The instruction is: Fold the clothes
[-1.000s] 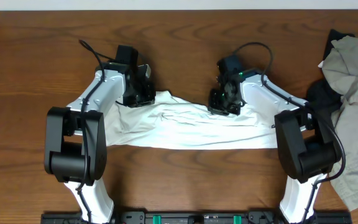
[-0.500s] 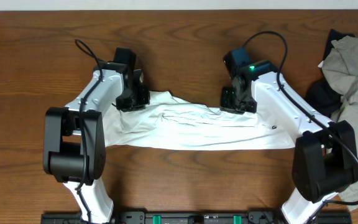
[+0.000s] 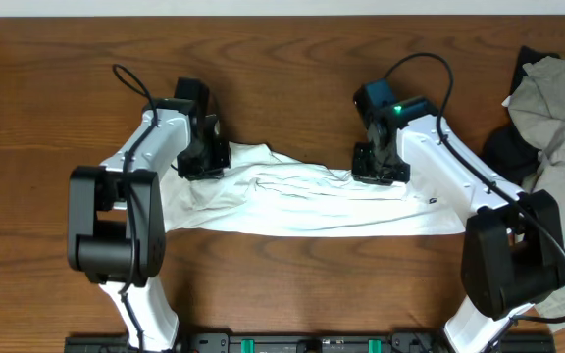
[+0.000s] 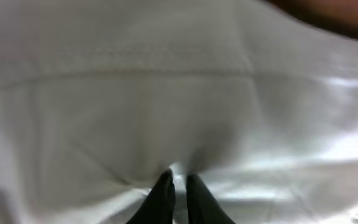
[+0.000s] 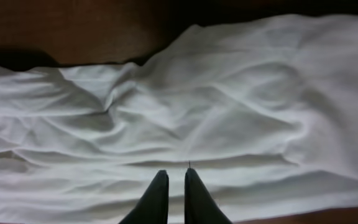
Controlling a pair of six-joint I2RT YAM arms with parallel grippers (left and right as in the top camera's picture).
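The clothes (image 3: 312,208) are a white T-shirt lying as a long wrinkled band across the table's middle, with a small dark mark showing. My left gripper (image 3: 204,162) sits at the band's far left corner. In the left wrist view its tips (image 4: 179,177) are pinched on a bunched ridge of the white fabric (image 4: 166,93). My right gripper (image 3: 379,169) hovers above the far edge, right of centre. In the right wrist view its tips (image 5: 174,173) stand a narrow gap apart over flat cloth (image 5: 197,112), gripping nothing.
A heap of grey-beige garments (image 3: 557,147) lies at the right edge, with a dark piece (image 3: 503,147) beside it. Bare brown wood (image 3: 282,59) runs behind the shirt and along the front.
The right arm swung to the right along the shirt's far edge and its jaws parted slightly. The left gripper drew a little to the left, still pinching the corner.
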